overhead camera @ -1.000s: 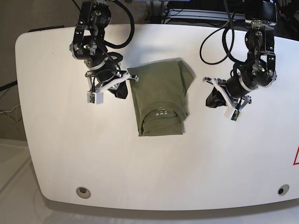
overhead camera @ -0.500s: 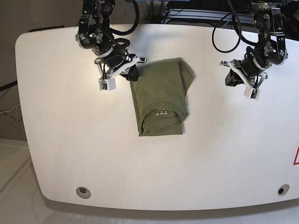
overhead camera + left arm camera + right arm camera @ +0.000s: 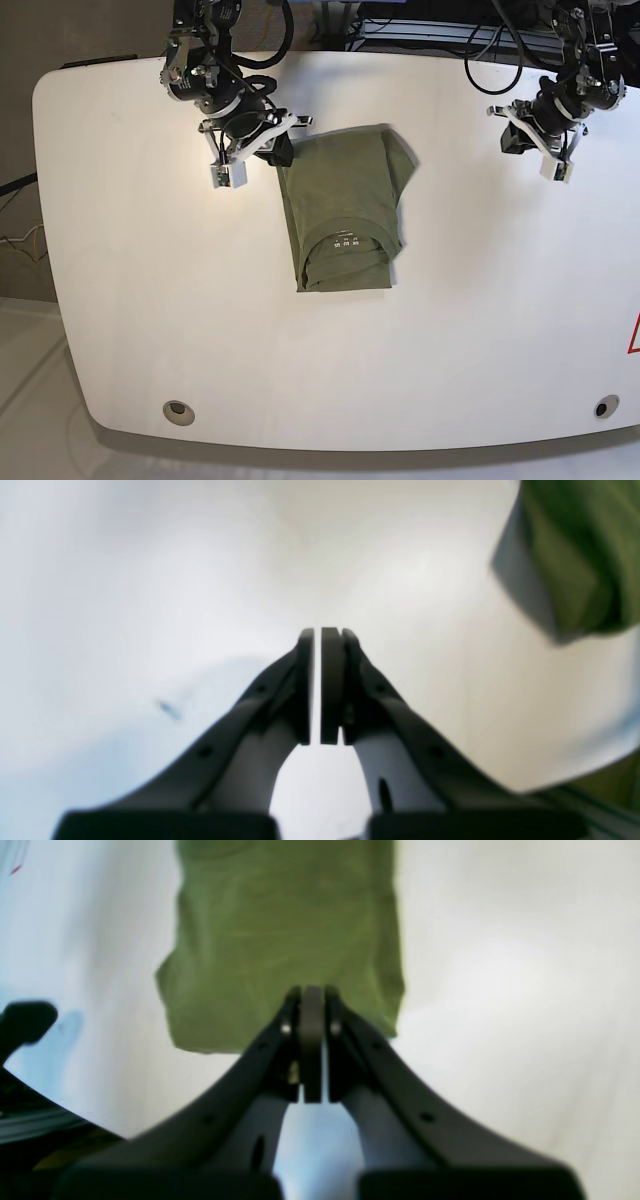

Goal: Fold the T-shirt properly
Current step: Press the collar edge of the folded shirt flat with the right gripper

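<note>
Nearest the base camera, the bare front of the table (image 3: pixel 330 380) holds nothing of the task; the T-shirt (image 3: pixel 345 205) lies mid-table as a narrow folded packet, collar and white label at its near end, sleeves already tucked in. Judging from that, the lengthwise folds look done and the step in hand is the last one, bringing the far hem over toward the collar, or else the job is almost finished. Such a fold would call for both grippers to open, come down on the far corners and carry them forward together. The right gripper (image 3: pixel 312 1040) sits at the shirt's far corner, jaws pressed together with nothing visibly between them; whether its tips touch the cloth I cannot tell. The left gripper (image 3: pixel 320 680) hangs well apart over bare table, jaws nearly together, holding nothing. Both wrist views are blurred, and the left one catches only a corner of the shirt.
</note>
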Controlling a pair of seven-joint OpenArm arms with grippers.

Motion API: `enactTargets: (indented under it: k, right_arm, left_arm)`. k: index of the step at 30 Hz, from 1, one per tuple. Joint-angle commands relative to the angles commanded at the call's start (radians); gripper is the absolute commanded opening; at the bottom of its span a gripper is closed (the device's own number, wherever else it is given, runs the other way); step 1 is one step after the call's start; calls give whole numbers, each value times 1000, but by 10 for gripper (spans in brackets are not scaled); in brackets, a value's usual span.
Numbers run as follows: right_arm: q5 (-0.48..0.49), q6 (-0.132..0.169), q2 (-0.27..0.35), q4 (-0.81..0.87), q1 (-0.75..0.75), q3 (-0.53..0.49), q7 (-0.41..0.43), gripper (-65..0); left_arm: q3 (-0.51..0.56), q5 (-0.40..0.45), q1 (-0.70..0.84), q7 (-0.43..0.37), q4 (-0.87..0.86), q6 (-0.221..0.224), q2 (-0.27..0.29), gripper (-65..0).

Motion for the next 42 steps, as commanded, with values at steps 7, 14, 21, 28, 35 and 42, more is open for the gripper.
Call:
enactTargets:
  k: [7, 14, 21, 28, 35, 42]
  right_arm:
    - [-2, 0, 129, -29, 11, -117, -26, -650]
    - [0, 2, 222, -32, 28, -250, -34, -650]
    - [0, 9, 238, -34, 74, -351, -35, -650]
    - [0, 3, 232, -80, 169, -440, -84, -650]
    - [5, 3, 227, -258, 292, -512, -94, -650]
    - [-2, 8, 204, -367, 361, -525, -91, -650]
  left_arm:
    - [-2, 0, 5, 0, -44, 0, 15, -641]
    - [3, 0, 2, -2, -78, 0, 20, -641]
    - [3, 0, 0, -3, -78, 0, 20, -641]
    - [3, 0, -2, -3, -78, 0, 20, -641]
    - [3, 0, 0, -3, -78, 0, 20, -641]
    - [3, 0, 2, -3, -92, -2, 20, -641]
